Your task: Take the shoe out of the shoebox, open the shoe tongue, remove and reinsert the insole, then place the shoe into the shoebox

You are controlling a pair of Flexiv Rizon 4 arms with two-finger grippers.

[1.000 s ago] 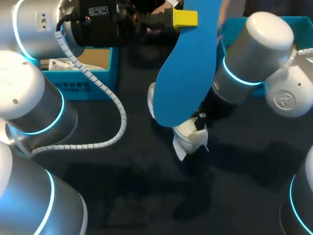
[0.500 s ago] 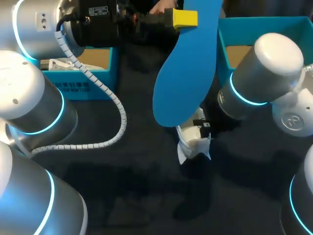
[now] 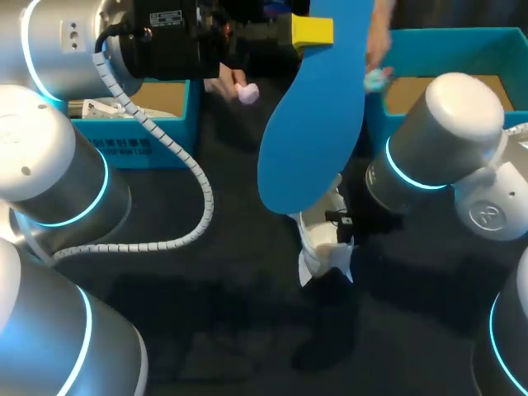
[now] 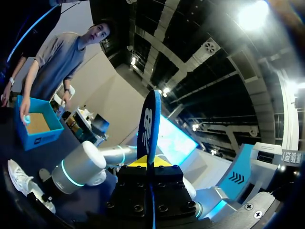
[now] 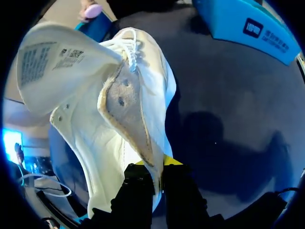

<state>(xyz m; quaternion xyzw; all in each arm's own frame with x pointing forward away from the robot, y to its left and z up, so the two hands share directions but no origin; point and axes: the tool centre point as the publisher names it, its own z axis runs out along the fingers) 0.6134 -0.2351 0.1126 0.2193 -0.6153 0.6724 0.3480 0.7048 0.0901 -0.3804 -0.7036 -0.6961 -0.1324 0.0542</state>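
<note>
My left gripper (image 3: 312,31) is shut on the upper end of the blue insole (image 3: 318,115), which hangs down over the middle of the table. In the left wrist view the insole (image 4: 149,126) stands edge-on between the fingers of that gripper (image 4: 150,164). Below the insole's lower tip is the white shoe (image 3: 324,241), largely hidden by the insole and my right arm. My right gripper (image 5: 153,172) is shut on the shoe's collar edge (image 5: 136,119); the tongue (image 5: 57,59) is folded back, showing its label. One blue shoebox (image 3: 437,58) stands at the back right.
A second blue box (image 3: 136,132) sits at the back left under my left arm. A person's hands reach over the table's back edge, one (image 3: 235,87) holding something pink, the other (image 3: 377,73) by the right box. Dark tabletop (image 3: 231,330) lies in front.
My right arm has drawn the shoe slightly toward the front and right. A person's hands have come in over the back of the table. The insole stays put.
</note>
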